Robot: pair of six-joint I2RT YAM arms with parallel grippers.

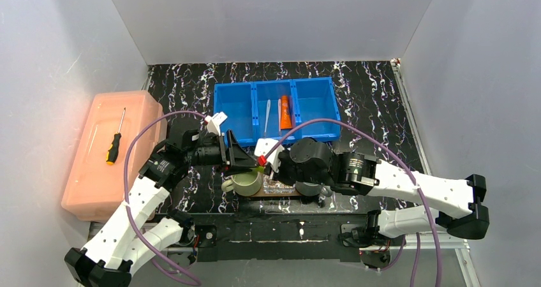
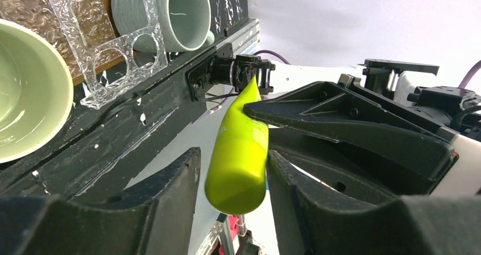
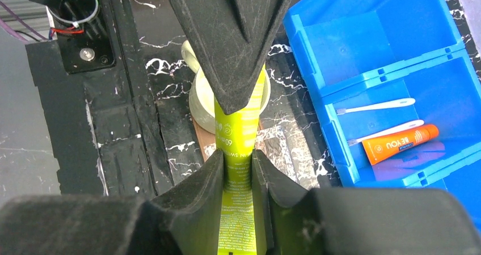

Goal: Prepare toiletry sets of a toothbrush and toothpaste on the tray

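Observation:
The lime-green tube (image 1: pixel 258 168) hangs between both grippers over the green mug (image 1: pixel 245 183). My right gripper (image 3: pixel 237 158) is shut on the tube (image 3: pixel 241 130) near its flat end. My left gripper (image 2: pixel 232 158) is open around the tube's round end (image 2: pixel 238 153), with a gap on one side. The orange tube (image 3: pixel 400 143) and two pale toothbrushes (image 3: pixel 374 106) (image 3: pixel 385 131) lie in the blue bin's middle compartment. The brown tray (image 3: pixel 205 141) lies under the mugs, mostly hidden.
The blue three-compartment bin (image 1: pixel 233 118) stands behind the grippers. A grey mug (image 2: pixel 181 14) and a clear plastic holder (image 2: pixel 108 51) sit on the tray beside the green mug. A pink box (image 1: pixel 89 172) with a screwdriver (image 1: pixel 115 137) is at the left.

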